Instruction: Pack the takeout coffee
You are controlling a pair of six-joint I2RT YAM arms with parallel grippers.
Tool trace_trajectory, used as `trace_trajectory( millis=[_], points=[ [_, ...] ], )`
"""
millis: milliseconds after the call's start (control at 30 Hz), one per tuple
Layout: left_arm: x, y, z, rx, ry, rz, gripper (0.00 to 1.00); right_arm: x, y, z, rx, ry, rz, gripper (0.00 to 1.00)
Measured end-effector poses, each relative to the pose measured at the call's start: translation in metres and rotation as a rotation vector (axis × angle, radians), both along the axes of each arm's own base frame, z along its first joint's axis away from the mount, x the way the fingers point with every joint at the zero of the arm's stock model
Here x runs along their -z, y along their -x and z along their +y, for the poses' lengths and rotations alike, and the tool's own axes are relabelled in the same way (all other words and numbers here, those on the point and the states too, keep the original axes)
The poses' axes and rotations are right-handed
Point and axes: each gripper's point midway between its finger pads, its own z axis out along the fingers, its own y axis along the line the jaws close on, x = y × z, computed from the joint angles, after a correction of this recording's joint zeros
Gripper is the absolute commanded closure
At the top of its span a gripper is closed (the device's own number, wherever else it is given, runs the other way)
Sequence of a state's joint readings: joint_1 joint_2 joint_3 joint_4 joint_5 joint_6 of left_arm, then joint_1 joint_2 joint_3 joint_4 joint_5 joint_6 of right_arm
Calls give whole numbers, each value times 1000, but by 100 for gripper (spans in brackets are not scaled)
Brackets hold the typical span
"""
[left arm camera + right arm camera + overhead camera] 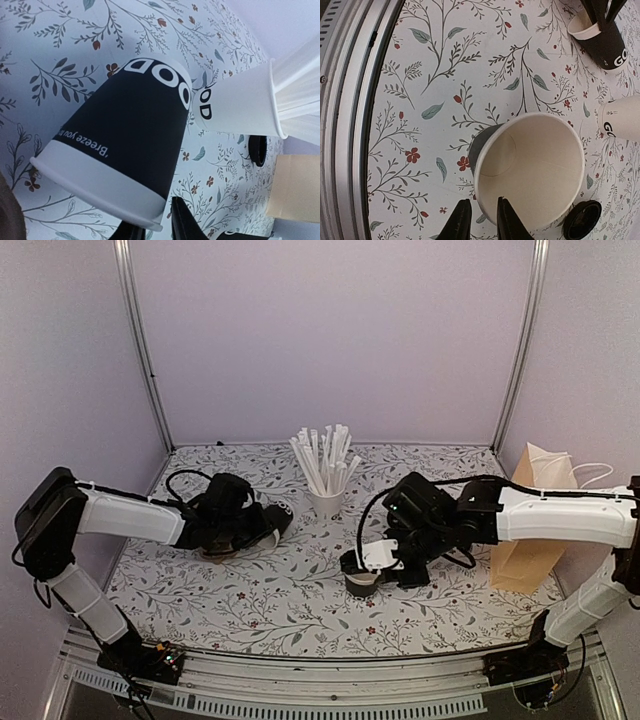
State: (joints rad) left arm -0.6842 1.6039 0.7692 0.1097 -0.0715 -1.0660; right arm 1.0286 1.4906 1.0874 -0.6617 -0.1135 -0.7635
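**Two black cups, one at each gripper, the lid lying loose**

The upright black cup stands on the flower-printed table in front of the right arm. Its mouth is open, showing a plain white inside and a rolled white rim, with a dark outer wall below. The right gripper straddles that rim, one finger outside and one inside. The jaws stand a little apart, and a sliver of table shows between the outer finger and the cup wall, so nothing is pinched.

The black lid is round and glossy and lies flat on the table just beside this cup. It is not on either cup.

Over on the left half of the table is the tipped black cup, with its mouth turned toward the left gripper and its base pointing away. It is matt black with a broad white band at the rim and white lettering on its side. The left fingers sit on either side of that rim, but whether they clamp it cannot be told.

Between the two arms and farther back stands a white cup full of paper-wrapped straws. A brown paper bag stands at the table's right edge, beyond the right gripper
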Motion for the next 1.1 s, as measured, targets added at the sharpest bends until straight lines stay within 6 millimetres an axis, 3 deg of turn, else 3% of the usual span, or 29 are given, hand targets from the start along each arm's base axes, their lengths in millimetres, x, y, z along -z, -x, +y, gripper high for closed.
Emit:
trace_trajectory(
  millis=[167, 267, 367, 467, 533, 600, 667, 733, 900, 1100],
  points=[
    [-7, -2, -4, 36, -19, -26, 100, -22, -16, -15, 60, -46, -26, 79],
    [-27, -10, -9, 95, -76, -67, 100, -42, -31, -29, 115, -92, -57, 79],
    [-69, -28, -15, 189, -177, -139, 100, -54, -42, -42, 163, -128, -84, 78],
    [-131, -51, -11, 251, -317, -237, 100, -52, -46, -59, 201, -136, -87, 77],
    [-164, -62, 3, 255, -420, -276, 100, -47, -46, -68, 222, -137, -77, 76],
    [-179, -69, 28, 248, -519, -255, 100, -44, -46, -74, 237, -139, -66, 76],
    [-175, -72, 59, 239, -598, -177, 100, -42, -47, -78, 249, -144, -57, 76],
    [-157, -72, 96, 222, -668, -64, 100, -41, -49, -80, 258, -151, -50, 76],
    [-108, -47, 180, 179, -809, 244, 100, -41, -50, -79, 255, -168, -41, 76],
    [-98, -17, 239, 116, -864, 400, 100, -41, -47, -76, 244, -180, -27, 76]
  ],
)
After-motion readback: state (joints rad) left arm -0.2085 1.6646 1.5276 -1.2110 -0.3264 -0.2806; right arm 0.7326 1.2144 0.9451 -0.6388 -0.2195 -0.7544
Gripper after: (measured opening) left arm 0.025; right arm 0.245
